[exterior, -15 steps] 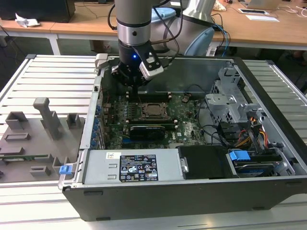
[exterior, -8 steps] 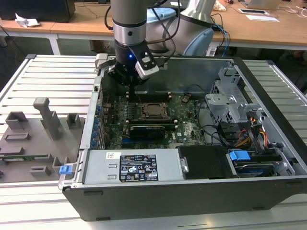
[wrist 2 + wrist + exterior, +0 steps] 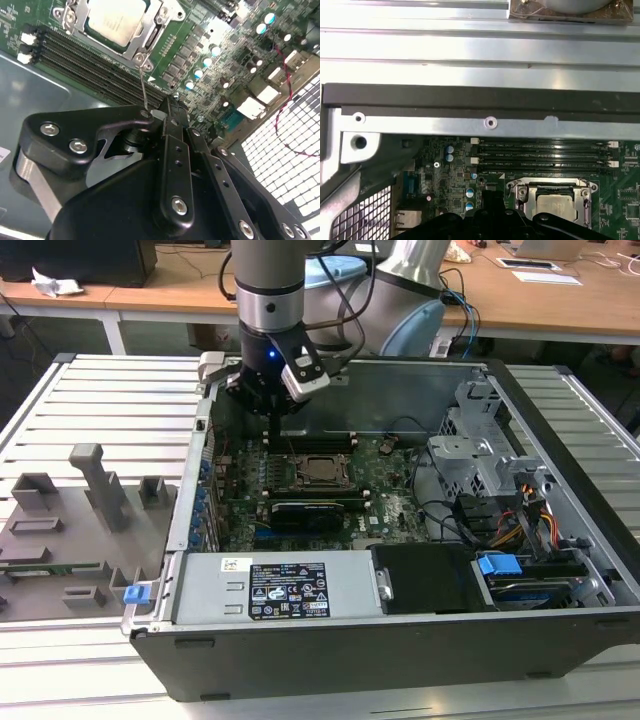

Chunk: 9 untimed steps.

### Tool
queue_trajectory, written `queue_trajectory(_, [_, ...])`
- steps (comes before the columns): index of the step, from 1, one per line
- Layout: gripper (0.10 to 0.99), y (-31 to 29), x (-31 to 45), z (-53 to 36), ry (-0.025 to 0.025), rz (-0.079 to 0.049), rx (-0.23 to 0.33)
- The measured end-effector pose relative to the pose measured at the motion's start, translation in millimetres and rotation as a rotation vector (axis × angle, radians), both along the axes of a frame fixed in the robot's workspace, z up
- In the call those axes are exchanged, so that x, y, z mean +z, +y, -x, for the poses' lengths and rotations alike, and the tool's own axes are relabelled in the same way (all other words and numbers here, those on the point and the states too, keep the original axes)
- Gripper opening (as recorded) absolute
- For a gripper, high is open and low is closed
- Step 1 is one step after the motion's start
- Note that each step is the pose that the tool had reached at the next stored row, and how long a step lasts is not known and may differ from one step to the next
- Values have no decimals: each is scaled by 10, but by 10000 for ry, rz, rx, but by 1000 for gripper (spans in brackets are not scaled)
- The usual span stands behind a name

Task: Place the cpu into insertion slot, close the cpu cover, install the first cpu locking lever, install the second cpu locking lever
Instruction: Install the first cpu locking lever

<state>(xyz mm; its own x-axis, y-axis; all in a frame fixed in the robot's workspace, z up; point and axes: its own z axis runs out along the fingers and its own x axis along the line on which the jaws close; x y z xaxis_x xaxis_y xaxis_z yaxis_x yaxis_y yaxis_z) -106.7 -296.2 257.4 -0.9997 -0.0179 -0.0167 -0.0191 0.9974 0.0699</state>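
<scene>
One cpu (image 3: 116, 20) sits under one closed cpu cover (image 3: 145, 42); the single gripper (image 3: 170, 112), fingers pressed together, hovers beside it.

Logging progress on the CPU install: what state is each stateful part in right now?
cpu: seated in the socket, metal top showing.
cpu cover: closed flat around the cpu.
locking lever: thin wire rod raised off the board, its tip at the gripper.
gripper: fingers together at the lever tip, near the socket corner.
case: open, motherboard exposed.

The cpu (image 3: 115, 20) sits in the insertion slot (image 3: 102, 44), under the cpu cover (image 3: 145, 40).
</scene>
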Motion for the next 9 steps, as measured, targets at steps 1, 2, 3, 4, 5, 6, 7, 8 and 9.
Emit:
queue_trajectory(1, [106, 7, -1, 0, 0, 2, 0])
queue_trajectory(2, [106, 13, -1, -4, 0, 7, 0])
queue_trajectory(3, [106, 16, -2, -13, 0, 9, 3])
queue_trajectory(4, [106, 18, -2, -24, 1, 12, 2])
queue_trajectory(5, [106, 19, -2, -40, 2, 12, 0])
queue_trajectory(6, [106, 20, -2, -68, 5, 15, 0])
queue_trajectory(7, [106, 21, -2, -87, 5, 21, -1])
queue_trajectory(8, [106, 21, -2, -95, 5, 23, -1])
queue_trajectory(9, [106, 21, -2, -103, 5, 25, 0])
